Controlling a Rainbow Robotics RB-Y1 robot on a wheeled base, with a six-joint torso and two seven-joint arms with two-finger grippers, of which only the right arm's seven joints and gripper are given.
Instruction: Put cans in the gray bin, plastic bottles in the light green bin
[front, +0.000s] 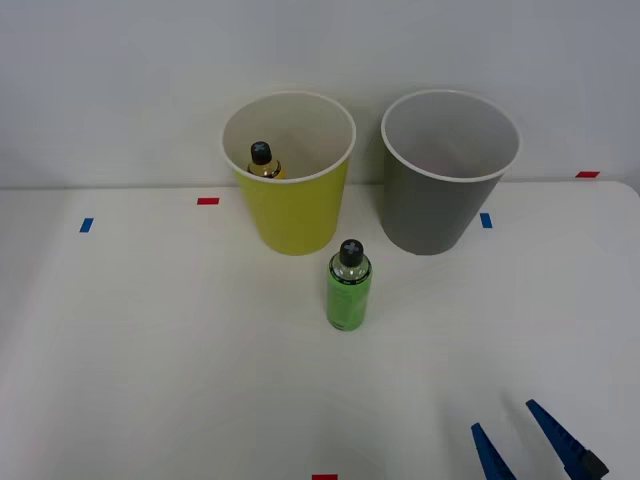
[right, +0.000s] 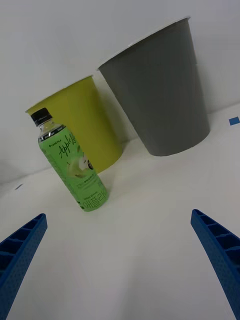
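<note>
A bright green plastic bottle with a black cap stands upright on the white table, in front of the gap between the two bins. Behind it to the left is the light green bin, and an amber-yellow bottle with a black cap stands inside it. The gray bin stands to the right, its visible inside bare. My right gripper is open low at the table's near right, well short of the green bottle, nothing between its blue fingers. The cans are out of view.
Small blue tape marks and red tape marks lie flat on the table. A pale wall stands close behind the bins. Open tabletop spreads to the left and in front of the bottle.
</note>
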